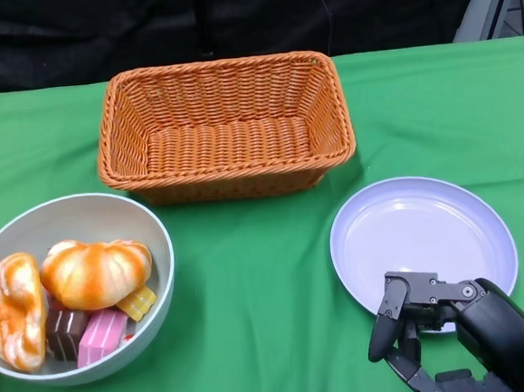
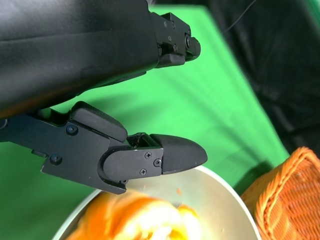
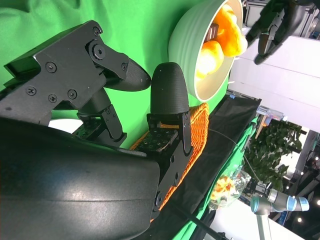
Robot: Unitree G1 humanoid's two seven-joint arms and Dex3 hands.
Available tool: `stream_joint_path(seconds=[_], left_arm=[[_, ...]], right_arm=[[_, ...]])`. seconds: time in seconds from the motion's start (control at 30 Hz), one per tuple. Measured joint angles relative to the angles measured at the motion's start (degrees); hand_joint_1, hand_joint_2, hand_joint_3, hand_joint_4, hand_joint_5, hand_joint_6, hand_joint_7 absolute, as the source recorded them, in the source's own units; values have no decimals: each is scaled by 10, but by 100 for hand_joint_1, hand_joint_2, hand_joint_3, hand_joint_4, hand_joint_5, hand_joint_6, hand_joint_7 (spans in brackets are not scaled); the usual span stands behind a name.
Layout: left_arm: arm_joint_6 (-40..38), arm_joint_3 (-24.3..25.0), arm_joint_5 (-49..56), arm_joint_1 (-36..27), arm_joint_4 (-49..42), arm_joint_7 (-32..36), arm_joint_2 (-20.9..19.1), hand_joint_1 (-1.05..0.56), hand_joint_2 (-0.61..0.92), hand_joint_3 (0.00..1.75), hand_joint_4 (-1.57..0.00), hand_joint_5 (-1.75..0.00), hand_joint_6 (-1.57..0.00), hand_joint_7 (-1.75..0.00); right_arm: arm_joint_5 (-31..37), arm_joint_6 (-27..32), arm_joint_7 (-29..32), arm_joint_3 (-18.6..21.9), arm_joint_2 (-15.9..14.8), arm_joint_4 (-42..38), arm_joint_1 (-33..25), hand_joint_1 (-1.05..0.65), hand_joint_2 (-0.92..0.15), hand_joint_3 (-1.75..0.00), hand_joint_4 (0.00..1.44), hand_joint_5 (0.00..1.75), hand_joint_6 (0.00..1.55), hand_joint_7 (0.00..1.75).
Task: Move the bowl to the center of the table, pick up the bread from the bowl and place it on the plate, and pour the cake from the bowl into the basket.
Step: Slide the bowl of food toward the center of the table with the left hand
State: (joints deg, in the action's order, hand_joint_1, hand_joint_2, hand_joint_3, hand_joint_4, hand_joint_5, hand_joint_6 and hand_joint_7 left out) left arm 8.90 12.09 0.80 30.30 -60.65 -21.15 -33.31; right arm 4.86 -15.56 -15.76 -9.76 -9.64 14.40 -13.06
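Our left hand (image 2: 130, 155) hovered spread beside the bowl (image 1: 153, 259), our right hand (image 1: 418, 329) nearly shut, empty, by the plate (image 1: 482, 224); a rim-side grip risked tipping bread (image 1: 95, 271) out.

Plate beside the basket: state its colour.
The plate is pale lavender, almost white, clearest in the head view.

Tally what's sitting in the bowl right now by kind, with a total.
Bread rolls: 2
Brown cake: 1
Pink cake: 1
Yellow cake: 1
Total: 5 items in the bowl
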Motion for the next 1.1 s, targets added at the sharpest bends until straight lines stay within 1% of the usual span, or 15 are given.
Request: stream_joint_path(seconds=[0.1, 0.23, 0.37, 0.47, 0.6, 0.87, 1.0, 1.1], left_arm=[[-52, 2, -18, 9, 0, -42, -1, -78, 92, 49, 0, 0, -1, 0], [-117, 2, -39, 17, 3, -98, -3, -75, 92, 48, 0, 0, -1, 0], [-198, 9, -73, 20, 32, -143, -4, -72, 92, 48, 0, 0, 0, 0], [-257, 9, -90, 24, 49, -181, -10, -73, 92, 51, 0, 0, 0, 0], [-312, -1, -100, 25, 65, -237, -22, -72, 92, 58, 0, 0, 0, 0], [-410, -8, -127, 16, 124, -298, -31, -70, 92, 57, 0, 0, 0, 0], [-434, -17, -128, 2, 153, -323, -34, -69, 92, 54, 0, 0, 0, 0], [-465, -20, -132, -5, 178, -329, -35, -69, 92, 51, 0, 0, 0, 0]], right_arm=[[0, 0, 0, 0, 1, 0, 0, -14, -54, -105, 82, 175, 72, 138], [1, -1, 3, 0, 1, 0, 1, -16, -54, -105, 84, 175, 72, 138], [3, -1, 4, 0, 1, 0, 2, -15, -54, -105, 84, 175, 71, 139], [4, -1, 5, -1, 2, 0, 2, -14, -54, -105, 84, 175, 71, 138], [8, -1, 8, -2, 2, 0, 2, -14, -54, -106, 83, 175, 71, 138], [18, 2, 11, -6, 4, 1, 3, -15, -54, -106, 83, 175, 72, 138], [22, 3, 15, -7, 5, 1, 5, -15, -54, -105, 84, 175, 71, 138], [23, 3, 18, -9, 5, 2, 6, -14, -54, -105, 84, 175, 72, 138]])
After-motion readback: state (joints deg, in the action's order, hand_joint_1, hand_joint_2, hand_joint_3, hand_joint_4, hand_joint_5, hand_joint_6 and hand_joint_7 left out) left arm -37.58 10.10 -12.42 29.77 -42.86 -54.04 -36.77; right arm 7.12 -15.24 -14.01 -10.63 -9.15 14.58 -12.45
